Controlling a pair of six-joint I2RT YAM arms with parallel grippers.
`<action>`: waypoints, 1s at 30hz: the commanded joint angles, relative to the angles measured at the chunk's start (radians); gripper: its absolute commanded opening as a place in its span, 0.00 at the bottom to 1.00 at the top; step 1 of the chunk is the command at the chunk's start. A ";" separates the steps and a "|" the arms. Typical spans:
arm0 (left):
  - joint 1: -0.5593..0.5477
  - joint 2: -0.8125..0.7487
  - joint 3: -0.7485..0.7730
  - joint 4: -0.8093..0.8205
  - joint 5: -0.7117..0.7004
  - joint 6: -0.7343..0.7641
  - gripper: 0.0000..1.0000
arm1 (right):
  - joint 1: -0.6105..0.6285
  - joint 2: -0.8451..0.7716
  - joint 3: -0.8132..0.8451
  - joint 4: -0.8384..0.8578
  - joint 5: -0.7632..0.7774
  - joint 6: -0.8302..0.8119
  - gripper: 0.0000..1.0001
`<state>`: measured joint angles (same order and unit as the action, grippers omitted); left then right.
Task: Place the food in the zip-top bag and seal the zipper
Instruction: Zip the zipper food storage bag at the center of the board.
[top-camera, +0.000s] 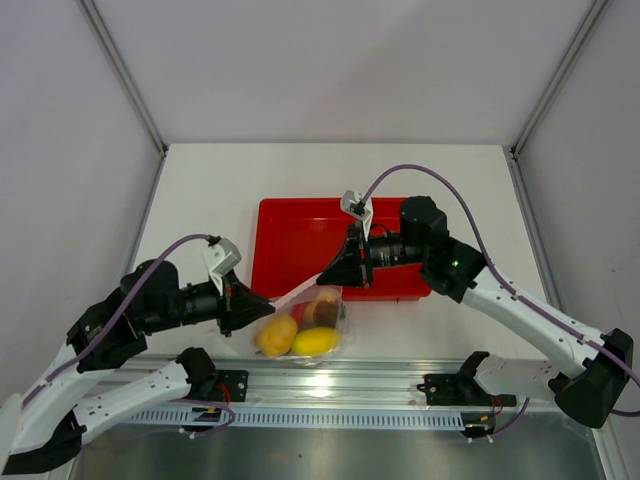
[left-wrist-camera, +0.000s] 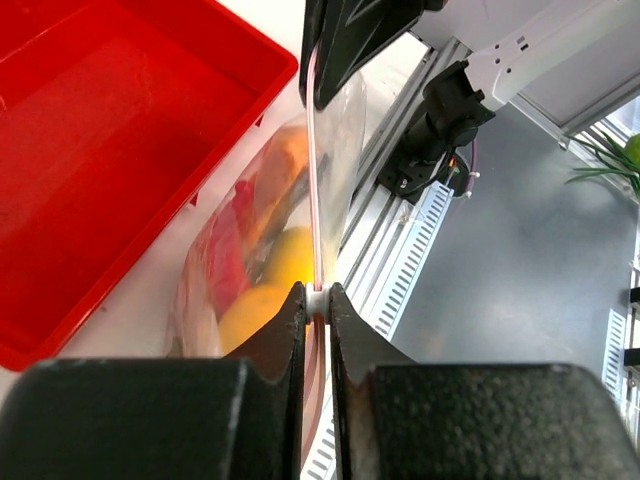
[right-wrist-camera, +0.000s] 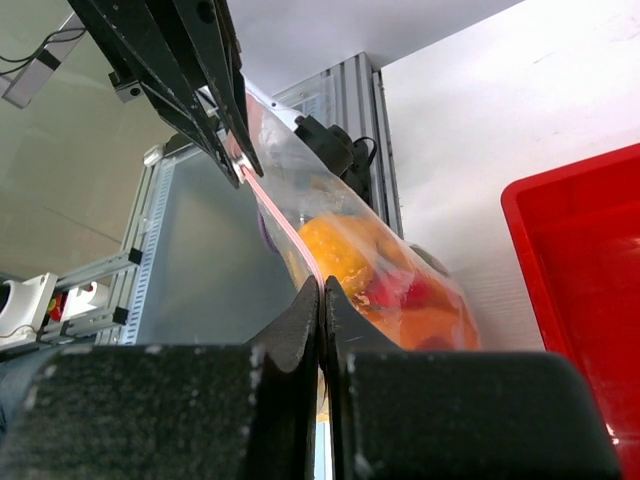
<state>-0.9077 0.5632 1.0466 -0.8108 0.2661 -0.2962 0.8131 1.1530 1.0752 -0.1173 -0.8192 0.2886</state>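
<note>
Two yellow fruits (top-camera: 315, 342) inside one zip-top bag (top-camera: 337, 312); one red tray (top-camera: 300, 240).

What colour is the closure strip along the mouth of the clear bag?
Pale pink. The closure strip shows best in the left wrist view.

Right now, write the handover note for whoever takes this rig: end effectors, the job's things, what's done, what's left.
Left end effector: shut on the zipper, at one end.
Right end effector: shut on the same strip, at the other end. The strip is taut between them.
Zip-top bag: just in front of the red tray.
Food: inside the bag. None shows in the tray.
Done: loading.
Left: sealing. Whether the zipper is pressed closed cannot be told, so probably run along it, then release.
</note>
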 joint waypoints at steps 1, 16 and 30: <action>-0.002 -0.043 -0.002 -0.094 -0.037 -0.046 0.13 | -0.029 -0.044 -0.004 0.044 0.035 0.012 0.00; -0.003 -0.210 -0.008 -0.263 -0.168 -0.205 0.07 | -0.034 -0.038 -0.018 0.071 0.031 0.029 0.00; -0.003 -0.080 0.035 -0.025 -0.094 -0.066 0.83 | -0.032 -0.038 -0.023 0.097 -0.020 0.066 0.00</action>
<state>-0.9077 0.4171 1.0470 -0.9436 0.1413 -0.4160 0.7849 1.1320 1.0546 -0.0738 -0.8135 0.3378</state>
